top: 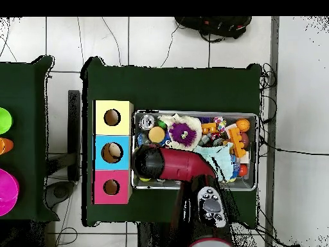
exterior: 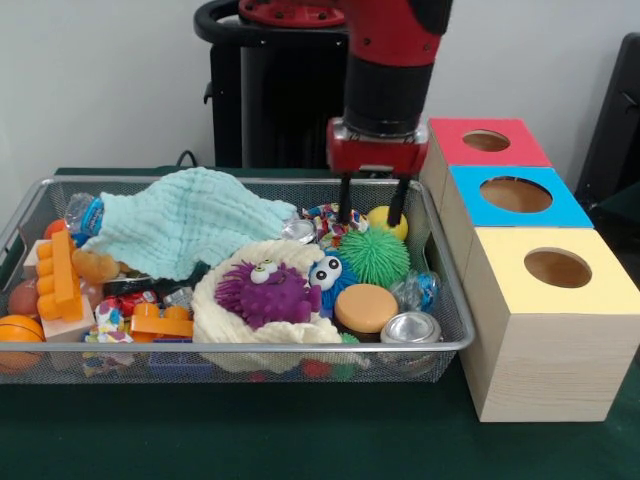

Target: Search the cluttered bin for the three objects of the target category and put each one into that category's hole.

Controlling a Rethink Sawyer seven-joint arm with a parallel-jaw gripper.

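Note:
The wire-mesh bin (exterior: 240, 349) is full of toys and also shows in the overhead view (top: 243, 188). My gripper (exterior: 371, 214) hangs over the bin's far right corner. It is open, with its right black finger in front of a yellow ball (exterior: 381, 220) and the left one to the left of it. Just in front lie a green spiky ball (exterior: 373, 256), a purple furry monster (exterior: 265, 292) on a cream fluffy ring, an orange disc (exterior: 365, 307) and a silver can (exterior: 410, 328). In the overhead view my arm (top: 172, 164) hides the gripper.
A pale teal cloth (exterior: 185, 228) covers the bin's back left. Orange bricks (exterior: 62, 277) and a small basketball (exterior: 18, 335) lie at the left. Beside the bin stand three wooden boxes with holes, topped red (exterior: 487, 141), blue (exterior: 517, 195) and yellow (exterior: 557, 268).

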